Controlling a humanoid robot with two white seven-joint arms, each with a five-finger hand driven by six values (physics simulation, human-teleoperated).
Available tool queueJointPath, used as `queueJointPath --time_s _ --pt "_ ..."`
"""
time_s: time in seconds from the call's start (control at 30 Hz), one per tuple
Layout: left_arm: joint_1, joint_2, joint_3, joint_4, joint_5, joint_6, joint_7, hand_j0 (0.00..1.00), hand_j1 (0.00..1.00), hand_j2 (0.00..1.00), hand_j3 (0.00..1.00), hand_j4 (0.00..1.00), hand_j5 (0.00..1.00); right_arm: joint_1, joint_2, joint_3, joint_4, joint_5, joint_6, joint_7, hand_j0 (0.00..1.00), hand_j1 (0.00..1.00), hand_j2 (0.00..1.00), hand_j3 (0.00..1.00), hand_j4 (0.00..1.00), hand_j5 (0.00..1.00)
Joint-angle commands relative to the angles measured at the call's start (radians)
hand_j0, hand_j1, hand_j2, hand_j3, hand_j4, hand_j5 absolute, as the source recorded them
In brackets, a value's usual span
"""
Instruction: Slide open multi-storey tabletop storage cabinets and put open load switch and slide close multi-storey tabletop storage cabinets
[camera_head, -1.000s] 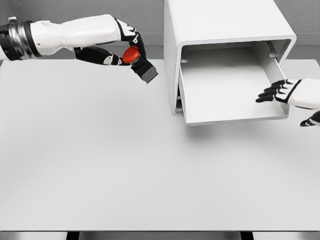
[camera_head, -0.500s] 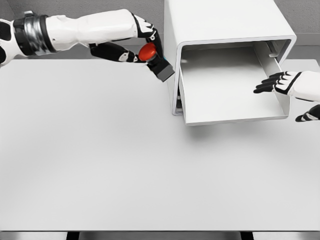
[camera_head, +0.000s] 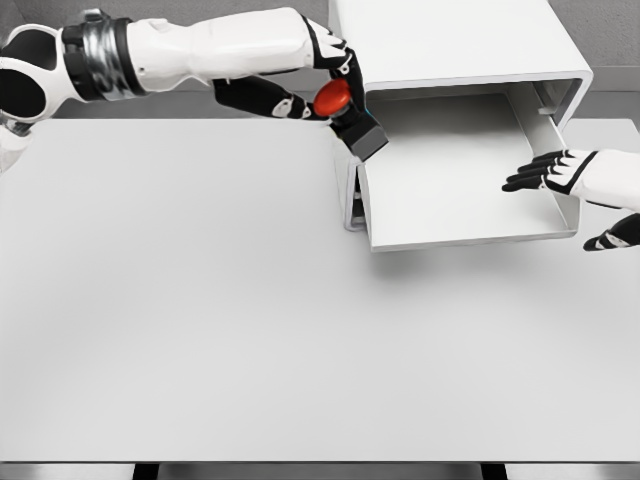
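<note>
The white storage cabinet (camera_head: 450, 45) stands at the table's back right, its drawer (camera_head: 470, 232) slid out toward me and bare inside. My left hand (camera_head: 318, 82) is shut on the load switch (camera_head: 345, 112), a red knob on a dark square body, and holds it in the air at the drawer's left wall, near the cabinet's front left corner. At the drawer's right wall my right hand (camera_head: 560, 180) is open, its fingers stretched over the drawer's right side and its thumb lower down at the picture's edge.
The white table (camera_head: 250, 330) spreads wide in front of and to the left of the cabinet. My left arm (camera_head: 200, 50) reaches across the table's back edge from the upper left.
My left hand has carried the load switch rightward, from left of the cabinet to the drawer's left wall. The right hand has shifted slightly along the drawer's right side.
</note>
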Motion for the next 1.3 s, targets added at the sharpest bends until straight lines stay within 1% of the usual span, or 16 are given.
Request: queueJointPath --time_s 0.0,0.13,0.17,0.3,0.43,0.63,0.77,0.87,0.93,0.97,1.27 --pt "0.0 -0.015 0.006 0.0 0.004 0.002 0.0 0.46 0.46 0.46 0.46 0.46 0.46 0.0 -0.003 -0.002 -0.001 -0.008 0.002 -0.001 1.0 1.0 1.0 1.0 1.0 1.0" --pt "-0.008 -0.037 0.004 0.0 -0.015 0.002 -0.005 0.46 0.46 0.46 0.46 0.46 0.46 0.0 0.003 0.0 -0.002 -0.011 0.002 -0.002 1.0 1.0 1.0 1.0 1.0 1.0" --pt "-0.008 -0.046 0.006 0.0 -0.036 0.002 -0.005 0.46 0.46 0.46 0.46 0.46 0.46 0.0 0.009 0.0 -0.002 -0.011 0.002 -0.002 1.0 1.0 1.0 1.0 1.0 1.0" --pt "-0.021 -0.08 0.006 0.001 -0.071 0.002 -0.006 0.46 0.46 0.46 0.46 0.46 0.46 0.006 0.021 0.0 -0.001 -0.011 0.002 -0.002 1.0 1.0 1.0 1.0 1.0 1.0" --pt "-0.031 -0.112 0.006 0.001 -0.088 0.002 -0.006 0.46 0.46 0.46 0.46 0.46 0.46 0.009 0.021 0.0 -0.001 -0.013 0.002 -0.002 1.0 1.0 1.0 1.0 1.0 1.0" --pt "-0.038 -0.138 0.004 0.006 -0.139 0.002 -0.006 0.46 0.46 0.46 0.46 0.46 0.46 0.012 0.02 -0.002 -0.001 -0.014 0.002 -0.002 1.0 1.0 1.0 1.0 1.0 1.0" --pt "-0.058 -0.172 0.003 0.016 -0.177 0.002 -0.006 0.46 0.46 0.46 0.46 0.46 0.46 0.014 0.017 0.0 -0.001 -0.017 0.002 -0.002 1.0 1.0 1.0 1.0 1.0 1.0" --pt "-0.074 -0.207 0.0 0.05 -0.203 0.002 -0.006 0.46 0.46 0.46 0.46 0.46 0.46 0.014 0.017 0.0 -0.001 -0.017 0.002 -0.002 1.0 1.0 1.0 1.0 1.0 1.0" --pt "-0.094 -0.212 -0.011 0.052 -0.203 0.002 -0.006 0.46 0.46 0.46 0.46 0.46 0.46 0.014 0.018 0.0 -0.001 -0.017 0.002 -0.002 1.0 1.0 1.0 1.0 1.0 1.0" --pt "-0.101 -0.212 -0.011 0.052 -0.217 0.002 -0.006 0.46 0.46 0.46 0.46 0.46 0.46 0.014 0.017 0.0 -0.001 -0.017 0.002 -0.002 1.0 1.0 1.0 1.0 1.0 1.0" --pt "-0.117 -0.278 -0.019 0.124 -0.307 0.002 -0.008 0.46 0.46 0.46 0.46 0.46 0.46 0.02 0.018 0.001 -0.001 -0.017 0.002 -0.002 1.0 1.0 1.0 1.0 1.0 1.0"
